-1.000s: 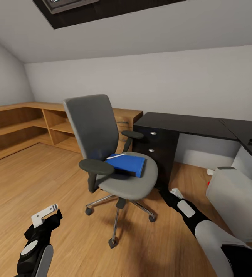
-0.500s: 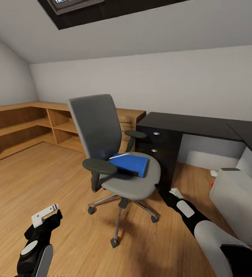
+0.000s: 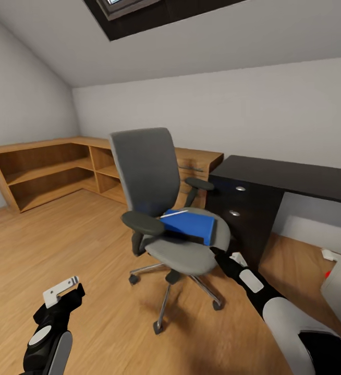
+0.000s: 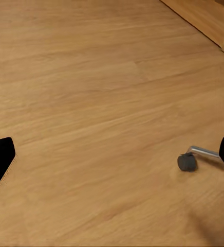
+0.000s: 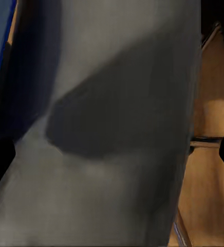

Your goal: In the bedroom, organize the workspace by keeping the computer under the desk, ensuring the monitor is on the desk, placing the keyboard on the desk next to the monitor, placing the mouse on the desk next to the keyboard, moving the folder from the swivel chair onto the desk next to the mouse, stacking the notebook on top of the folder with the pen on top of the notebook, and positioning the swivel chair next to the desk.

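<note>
We face a grey swivel chair (image 3: 162, 208) on a wood floor (image 3: 61, 250). A blue folder (image 3: 189, 225) lies on its seat (a white pen (image 3: 173, 213) on top). The black table (image 3: 290, 174) stands just behind. Our right fingers (image 3: 236, 259) reach near the seat, our left fingers (image 3: 61, 290) hang low; both pairs are spread apart.
</note>
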Robot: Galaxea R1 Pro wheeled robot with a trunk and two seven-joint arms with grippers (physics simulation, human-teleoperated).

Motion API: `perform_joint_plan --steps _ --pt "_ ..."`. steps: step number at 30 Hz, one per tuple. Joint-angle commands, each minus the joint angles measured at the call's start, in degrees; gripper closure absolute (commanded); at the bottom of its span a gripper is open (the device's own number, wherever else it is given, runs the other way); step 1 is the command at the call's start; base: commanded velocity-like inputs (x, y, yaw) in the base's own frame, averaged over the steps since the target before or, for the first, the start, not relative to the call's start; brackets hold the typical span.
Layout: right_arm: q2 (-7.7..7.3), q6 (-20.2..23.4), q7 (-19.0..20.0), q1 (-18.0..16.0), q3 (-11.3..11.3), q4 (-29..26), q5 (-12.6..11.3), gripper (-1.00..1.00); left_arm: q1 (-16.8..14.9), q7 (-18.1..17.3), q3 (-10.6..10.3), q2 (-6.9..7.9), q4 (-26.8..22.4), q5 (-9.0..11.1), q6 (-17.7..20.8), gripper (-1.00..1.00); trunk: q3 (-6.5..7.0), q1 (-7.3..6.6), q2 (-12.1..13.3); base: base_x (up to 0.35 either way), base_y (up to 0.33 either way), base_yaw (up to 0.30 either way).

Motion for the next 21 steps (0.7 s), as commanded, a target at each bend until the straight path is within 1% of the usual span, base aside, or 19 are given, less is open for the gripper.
perform_joint_plan --steps 1,4,6,17,21 --pt "0.0 0.3 0.0 0.0 0.1 1.3 0.3 -1.0 -0.1 0.3 0.0 -0.03 -0.1 0.5 0.2 -1.0 -0.06 0.04 0.0 0.321 0.0 0.278" --pt "0.0 0.3 0.0 0.0 0.1 1.3 0.4 -1.0 -0.1 0.3 0.0 -0.03 -0.1 0.5 0.1 -1.0 -0.06 0.04 0.0 0.302 0.0 0.278" --pt "-0.01 0.3 0.0 0.0 0.1 1.3 0.4 -1.0 -0.1 0.3 0.0 -0.03 0.0 0.5 0.3 -1.0 -0.06 0.04 0.0 0.075 0.0 0.21" --pt "-0.09 0.3 0.0 0.0 0.1 1.3 0.4 -1.0 -0.1 0.3 0.0 -0.03 0.0 0.5 0.3 -1.0 -0.06 0.04 0.0 0.002 0.0 0.007" --pt "-0.51 0.3 -0.2 0.0 -0.1 1.3 0.4 -1.0 -0.1 0.3 0.0 -0.03 0.0 0.5 0.3 -1.0 -0.06 0.04 0.0 -0.028 -0.106 0.0"
